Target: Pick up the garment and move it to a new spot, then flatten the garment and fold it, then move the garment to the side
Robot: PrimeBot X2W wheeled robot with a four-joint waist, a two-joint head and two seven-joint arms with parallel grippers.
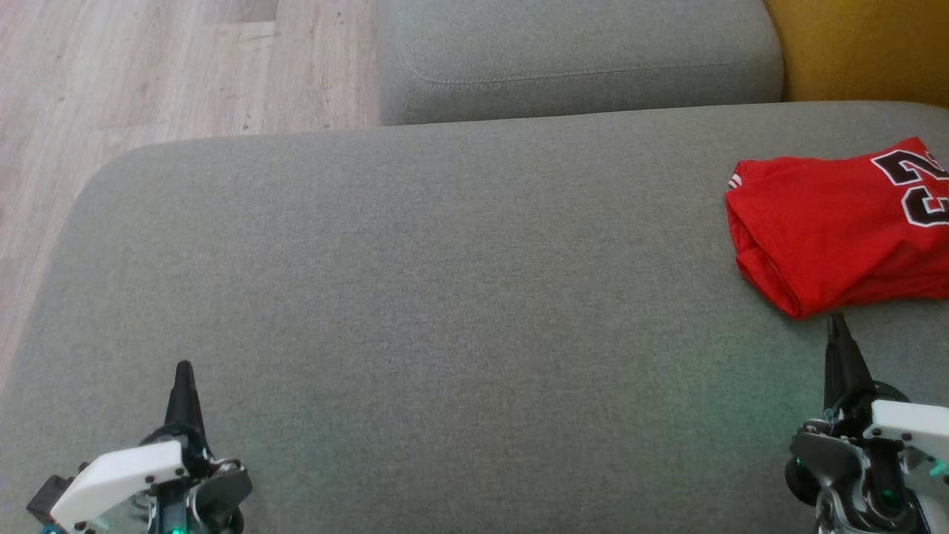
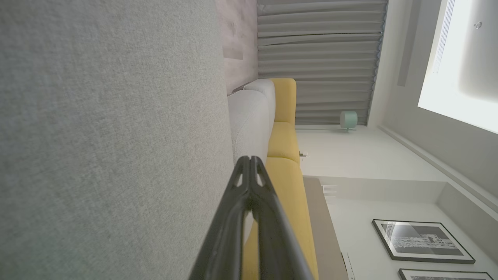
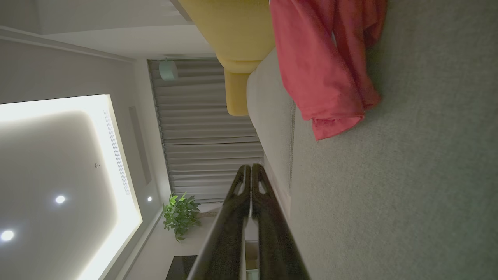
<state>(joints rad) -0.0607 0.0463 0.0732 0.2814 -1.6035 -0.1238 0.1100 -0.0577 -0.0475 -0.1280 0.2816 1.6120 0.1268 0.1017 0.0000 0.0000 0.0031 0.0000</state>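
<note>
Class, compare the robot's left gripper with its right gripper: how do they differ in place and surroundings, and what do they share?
The left gripper sits over bare grey cushion; the right gripper ends close to the red jersey, not touching it. The right gripper reaches further up the head view than the left gripper. Both are shut, empty and point the same way.

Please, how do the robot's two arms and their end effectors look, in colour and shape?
The left end effector and the right end effector each have two long, dark, tapering fingers with a narrow slot near each tip. Behind each sits a white shell over grey and black parts, with small green lights.
</note>
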